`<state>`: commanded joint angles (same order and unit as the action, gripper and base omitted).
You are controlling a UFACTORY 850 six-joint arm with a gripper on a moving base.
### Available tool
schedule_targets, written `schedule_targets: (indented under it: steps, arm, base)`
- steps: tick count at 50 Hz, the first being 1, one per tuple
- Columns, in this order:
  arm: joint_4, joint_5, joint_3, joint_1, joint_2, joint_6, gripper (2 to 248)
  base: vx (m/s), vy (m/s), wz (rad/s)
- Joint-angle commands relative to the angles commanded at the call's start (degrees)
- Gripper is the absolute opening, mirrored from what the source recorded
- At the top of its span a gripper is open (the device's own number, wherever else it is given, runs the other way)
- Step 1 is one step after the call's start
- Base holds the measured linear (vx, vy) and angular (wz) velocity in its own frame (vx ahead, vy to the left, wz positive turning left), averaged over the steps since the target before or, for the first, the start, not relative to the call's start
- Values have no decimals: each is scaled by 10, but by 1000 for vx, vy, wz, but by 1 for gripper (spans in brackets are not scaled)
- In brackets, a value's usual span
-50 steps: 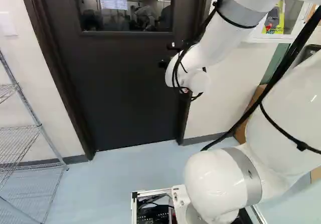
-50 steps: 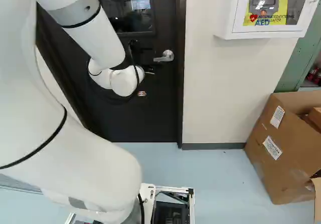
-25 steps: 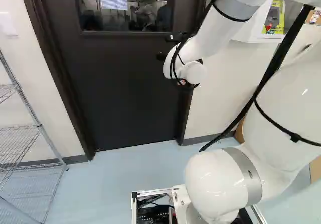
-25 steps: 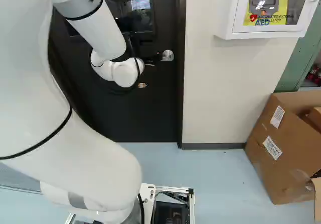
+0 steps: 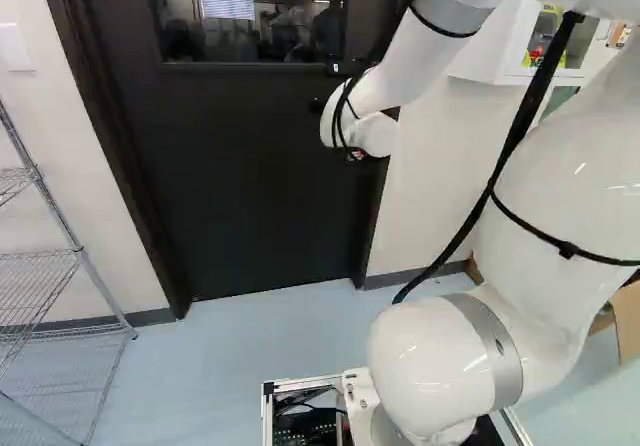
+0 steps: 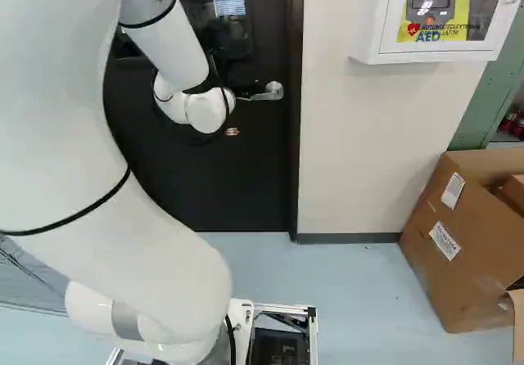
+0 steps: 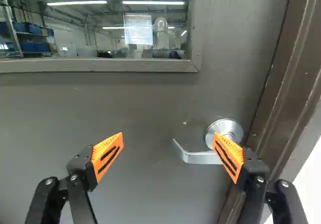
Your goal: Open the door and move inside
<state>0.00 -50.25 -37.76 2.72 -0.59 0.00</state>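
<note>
ahead, a silver lever handle [image 7: 196,157] juts from the closed door [image 5: 250,166] near its frame [image 7: 281,83], as the robot's fingers [image 7: 107,156] stand wide apart with nothing in their grip.

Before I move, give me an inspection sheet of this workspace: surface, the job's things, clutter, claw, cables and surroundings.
Surface: pale blue floor running up to the door.
Job's things: dark door, closed; silver lever handle near its frame.
Clutter: open cardboard box at the right of the right base view; wire rack at the left of the left base view.
Claw: open, holding nothing; one finger partly covers the handle in the wrist view, contact unclear.
Cables: black cable strapped along the arm; loose on the floor, nothing seen.
Surroundings: pale wall, white wall cabinet.
</note>
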Motion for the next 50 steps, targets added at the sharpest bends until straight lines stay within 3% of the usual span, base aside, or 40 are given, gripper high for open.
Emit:
schedule_targets:
  steps: [50]
  arm:
    - [0,0,-70,10,115,0,247]
  base:
    - [0,0,0]
